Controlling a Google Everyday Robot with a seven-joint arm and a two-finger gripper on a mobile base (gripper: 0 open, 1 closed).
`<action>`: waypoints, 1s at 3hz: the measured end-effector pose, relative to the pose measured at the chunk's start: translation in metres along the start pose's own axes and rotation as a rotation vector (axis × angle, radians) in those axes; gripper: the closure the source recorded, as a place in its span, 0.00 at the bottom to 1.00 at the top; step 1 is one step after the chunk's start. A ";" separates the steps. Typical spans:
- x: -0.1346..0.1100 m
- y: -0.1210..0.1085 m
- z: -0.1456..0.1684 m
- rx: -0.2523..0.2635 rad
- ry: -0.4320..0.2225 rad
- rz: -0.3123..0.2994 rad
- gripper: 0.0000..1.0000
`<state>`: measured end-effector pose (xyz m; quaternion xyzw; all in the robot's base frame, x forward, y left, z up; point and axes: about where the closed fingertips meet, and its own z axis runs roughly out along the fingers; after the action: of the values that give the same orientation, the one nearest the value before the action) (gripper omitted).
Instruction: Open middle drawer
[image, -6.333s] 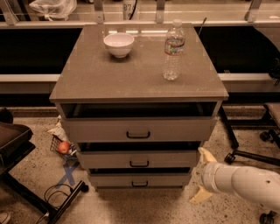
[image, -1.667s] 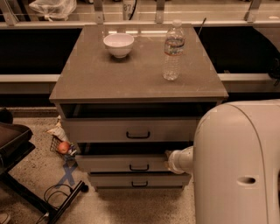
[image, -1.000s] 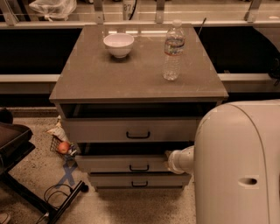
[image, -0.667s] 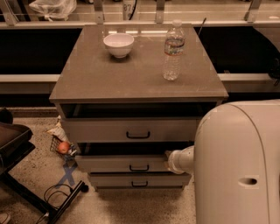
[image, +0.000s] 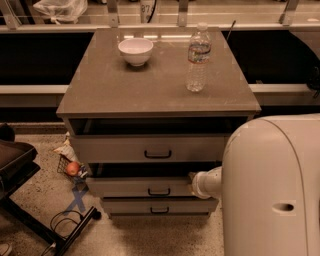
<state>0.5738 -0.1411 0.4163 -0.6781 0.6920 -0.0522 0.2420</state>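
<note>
Claw (image: 194, 182) at the right end of the middle drawer (image: 135, 187), low on the cabinet front, poking out from behind the big white arm housing (image: 272, 185) that fills the lower right of the camera view. Only a pale stub of wrist and the claw's tip show, right up against the drawer's front at its right edge; actual contact cannot be made out. Whether the claw is open or closed, or has hold of anything, cannot be told. Middle drawer is the second of three stacked fronts, grey-beige, medium height, with a small black bar handle (image: 159, 191) at its centre; that handle lies left of the claw and apart from it. Dark gap runs along the top of the middle drawer's front, under the top drawer (image: 115, 148). Top drawer has the tallest front and its own black handle, and sits above and left of the claw. Bottom drawer (image: 130, 205), slimmest front, lies just under the middle one, below the claw. Tabletop (image: 115, 85) above carries a white bowl (image: 135, 50) toward the back left and a clear water bottle (image: 198, 57) upright toward the front right, well apart from each other. On the floor left of the cabinet: a small round orange-red thing (image: 73, 168), a blue tape cross (image: 77, 198), black frame legs (image: 45, 227).
</note>
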 end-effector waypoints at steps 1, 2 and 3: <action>0.000 0.000 0.000 0.000 0.000 0.000 0.62; 0.000 0.000 0.000 0.000 0.000 0.000 0.38; 0.000 0.000 0.000 0.000 0.000 0.000 0.16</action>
<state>0.5738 -0.1410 0.4163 -0.6782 0.6919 -0.0522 0.2420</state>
